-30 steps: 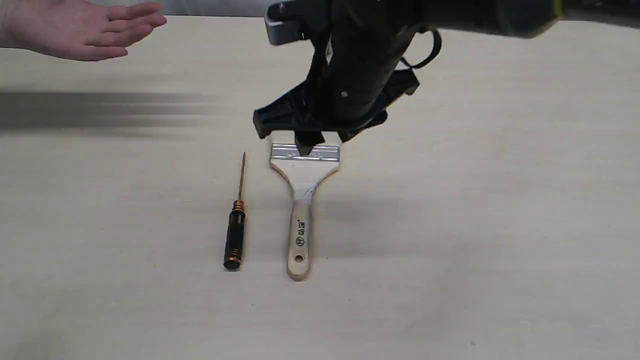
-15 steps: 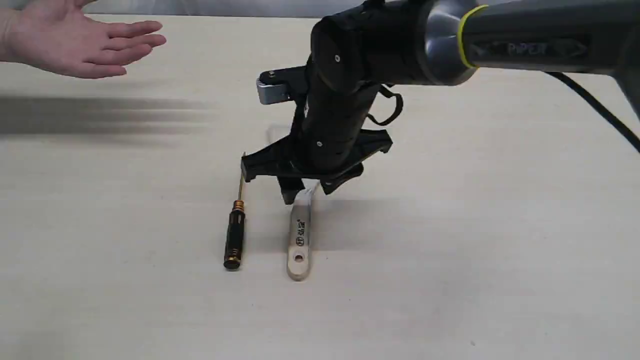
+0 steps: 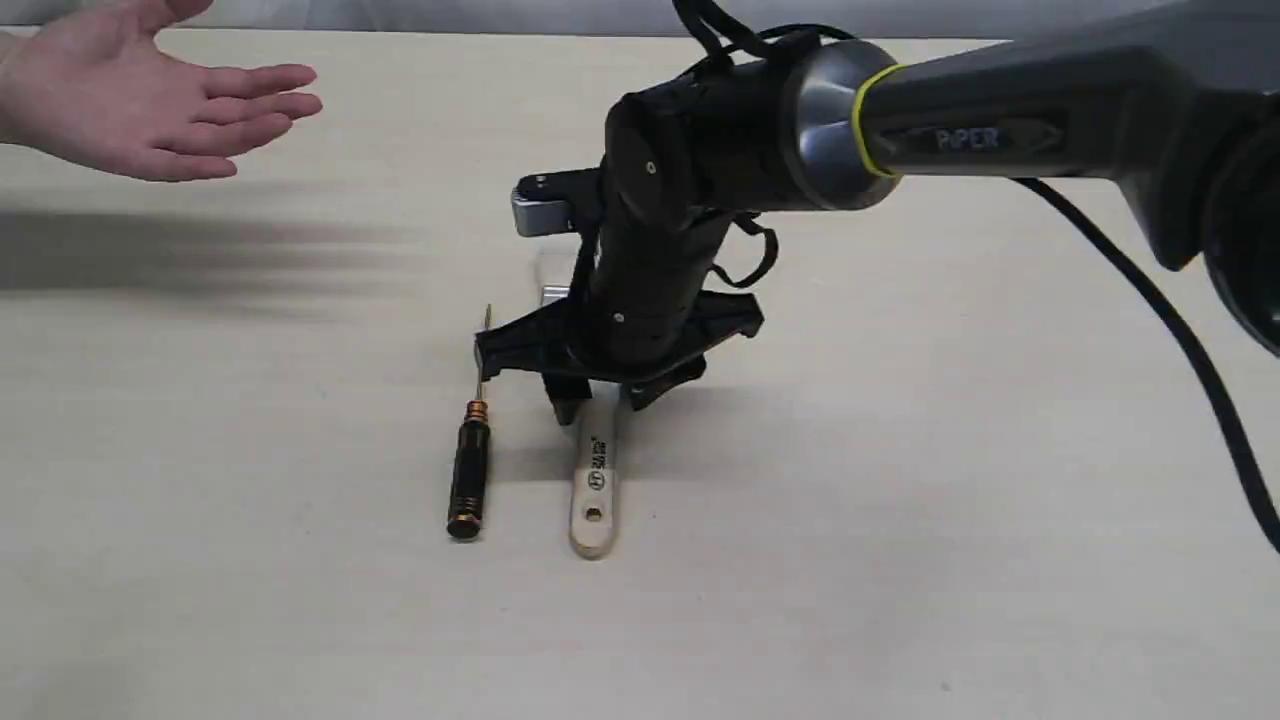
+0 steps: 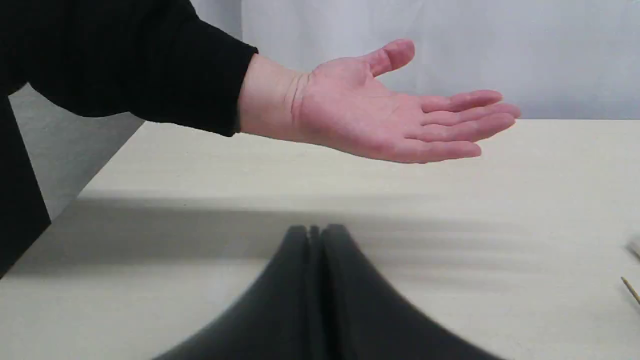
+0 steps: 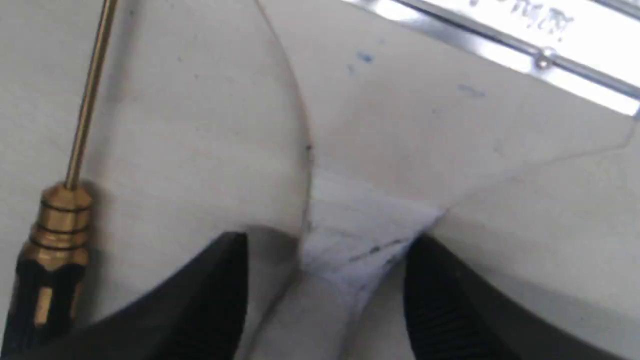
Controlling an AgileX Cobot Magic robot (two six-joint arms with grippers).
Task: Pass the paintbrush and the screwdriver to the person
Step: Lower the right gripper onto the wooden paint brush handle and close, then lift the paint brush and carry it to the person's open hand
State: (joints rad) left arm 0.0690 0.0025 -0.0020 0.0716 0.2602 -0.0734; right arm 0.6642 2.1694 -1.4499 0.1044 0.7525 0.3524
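The paintbrush point(image 3: 595, 490) lies flat on the table with its wooden handle toward the near edge. My arm hides its bristles and most of the ferrule in the exterior view. My right gripper point(image 3: 600, 402) is down over the brush and open. In the right wrist view its fingers point(image 5: 220, 290) straddle the narrow neck of the paintbrush point(image 5: 400, 130) without closing on it. The screwdriver point(image 3: 468, 480) lies just left of the brush, parallel to it, and its gold collar point(image 5: 60, 220) shows in the right wrist view. The person's hand point(image 3: 150, 110) is held palm up at the far left. My left gripper point(image 4: 315, 232) is shut and empty, below the hand point(image 4: 380, 120).
The right arm point(image 3: 1000, 130) and its black cable point(image 3: 1190, 350) reach in from the right above the pale table point(image 3: 900, 550). The person's black sleeve point(image 4: 125, 60) is at the table's far left corner. A grey wall stands behind the table.
My right gripper has come down and toward the near edge, from above the ferrule to the handle's neck. The brush has shifted slightly. The hand has sunk a little.
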